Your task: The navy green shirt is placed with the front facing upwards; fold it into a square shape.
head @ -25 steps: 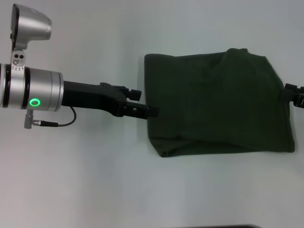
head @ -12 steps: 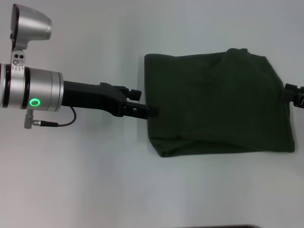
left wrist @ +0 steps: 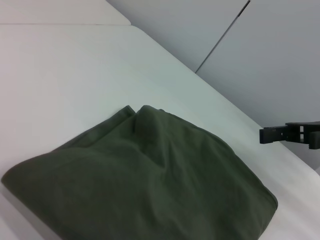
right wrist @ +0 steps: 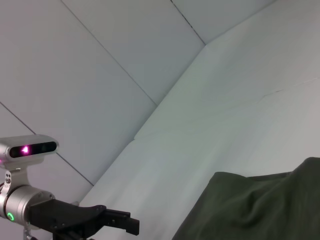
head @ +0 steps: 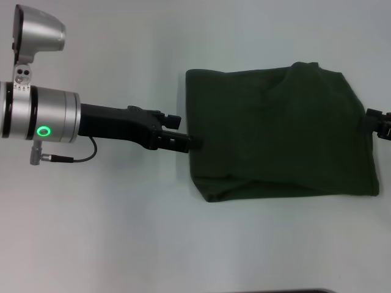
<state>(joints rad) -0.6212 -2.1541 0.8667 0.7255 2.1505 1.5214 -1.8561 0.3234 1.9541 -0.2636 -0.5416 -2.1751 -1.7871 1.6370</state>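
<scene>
At the left edge of the head view a silver cylindrical arm segment with a glowing green ring light (head: 43, 130) reaches toward the centre of the frame, a thin black cable looping below it. It ends in the black left gripper (head: 194, 143), whose tip hovers above the left edge of the cloth at mid-height; whether its fingers are apart or pressed together cannot be told from here, and the left wrist view does not show them at all.

Right of centre lies the dark olive-green cotton shirt (head: 278, 131), folded into a rough rectangle on the plain white table (head: 122, 232). Its upper edge rises in a soft hump toward the upper right, and a folded layer shows along the lower edge as a thicker band. The chest lettering and collar are not visible. In the left wrist view the shirt (left wrist: 145, 190) fills the lower half, with a raised ridge near its far edge.

At the right edge of the head view the black right gripper (head: 380, 124) hovers above the shirt's right side, mostly cut off by the frame; whether it is apart or together cannot be told.
</scene>
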